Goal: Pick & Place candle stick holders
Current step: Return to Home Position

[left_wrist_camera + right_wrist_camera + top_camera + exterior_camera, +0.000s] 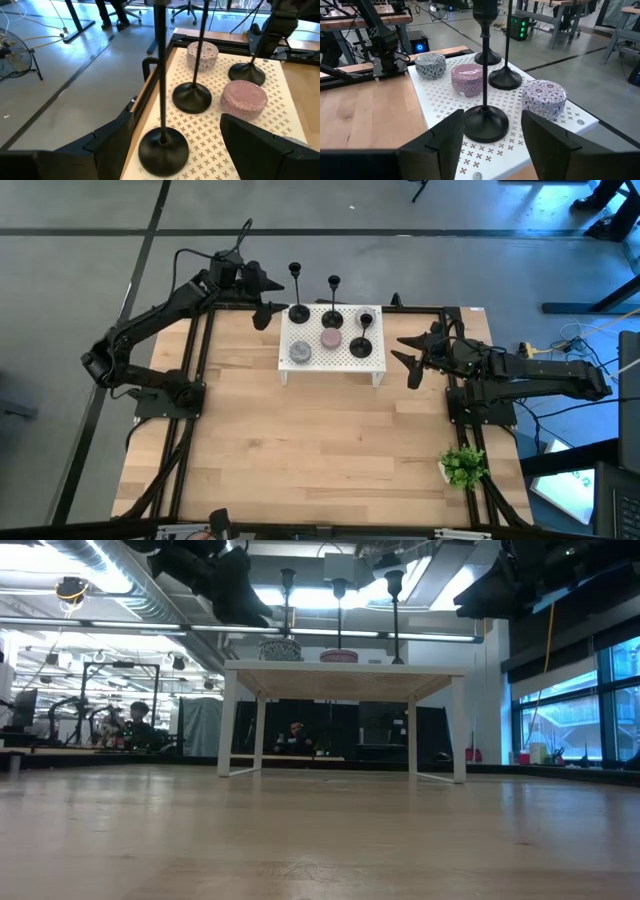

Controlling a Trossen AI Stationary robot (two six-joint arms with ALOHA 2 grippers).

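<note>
Three black candle stick holders stand upright on their round bases on a white perforated stand [345, 365] at the table's far middle: the left one [298, 313], the middle one [331, 318] and the right one [362, 347]. My left gripper [270, 295] hovers open at the stand's far left corner. In the left wrist view its fingers stand either side of the left holder's base [162, 147], apart from it. My right gripper [405, 355] is open just right of the stand, facing the right holder's base [485, 125] without touching it.
Three round tins share the stand with the holders: grey [300, 353], pink [331, 339] and purple-patterned [366, 315]. A small green plant [463, 465] sits at the table's right edge. Bare wood [320, 450] stretches from the stand to the near edge.
</note>
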